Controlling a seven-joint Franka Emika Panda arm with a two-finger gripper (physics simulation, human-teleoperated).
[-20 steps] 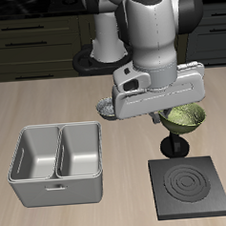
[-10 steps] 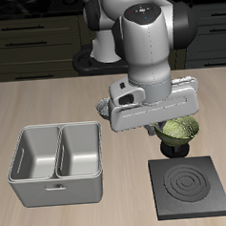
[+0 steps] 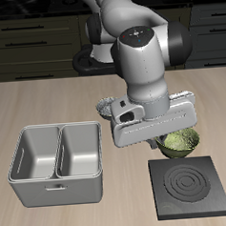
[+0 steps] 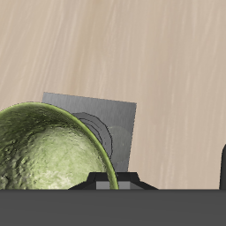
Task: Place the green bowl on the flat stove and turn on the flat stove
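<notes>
My gripper (image 3: 168, 136) is shut on the rim of the green bowl (image 3: 182, 142), an olive-green bowl with a mottled inside. It holds the bowl low, just over the far edge of the flat stove (image 3: 192, 187), a dark grey square plate with concentric ring marks. The stove's black knob is hidden behind the bowl in the exterior view. In the wrist view the green bowl (image 4: 44, 152) fills much of the frame, with the flat stove (image 4: 113, 122) on the wooden table beyond it.
A grey double-basin metal tray (image 3: 56, 176) stands near the table's front edge, beside the stove. A grey-white patterned bowl (image 3: 108, 107) shows partly behind the gripper body, farther back. Dark kitchen cabinets line the back.
The arm has moved toward the table's front edge and lower, carrying the green bowl closer to the flat stove. The bowl stays in the gripper.
</notes>
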